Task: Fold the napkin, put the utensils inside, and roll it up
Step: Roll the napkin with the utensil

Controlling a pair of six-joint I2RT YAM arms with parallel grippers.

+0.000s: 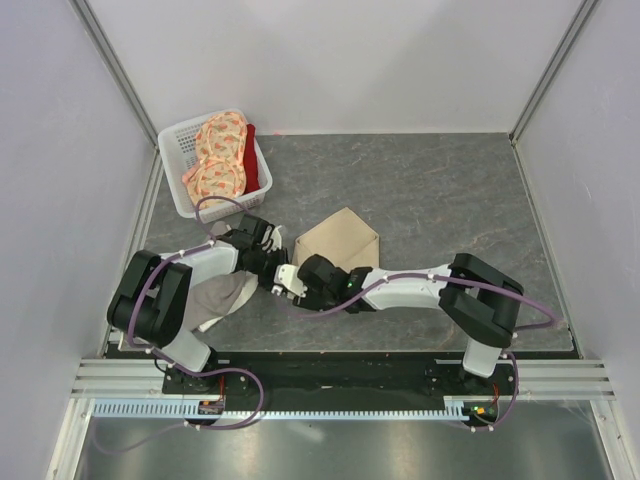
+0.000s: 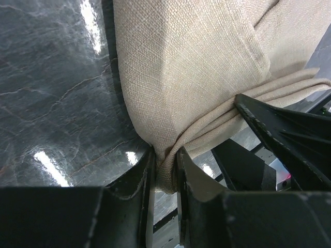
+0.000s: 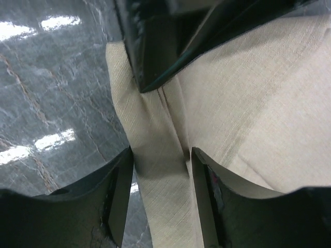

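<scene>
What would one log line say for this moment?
phase: folding | left gripper: shut on napkin | right gripper: open, astride napkin edge | fork: unseen

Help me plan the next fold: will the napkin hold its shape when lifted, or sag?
Probably floppy: the napkin bunches into pleats where the left gripper pinches it. Likely light, thin cloth. Its coarse weave should resist slipping.

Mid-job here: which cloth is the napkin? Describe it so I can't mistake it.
On the grey table, look right of the white basket, to the centre just ahead of both arms. The napkin is the plain beige cloth pinched by the left gripper; the orange floral cloth sits in the basket, the grey-white cloth under the left arm.
</scene>
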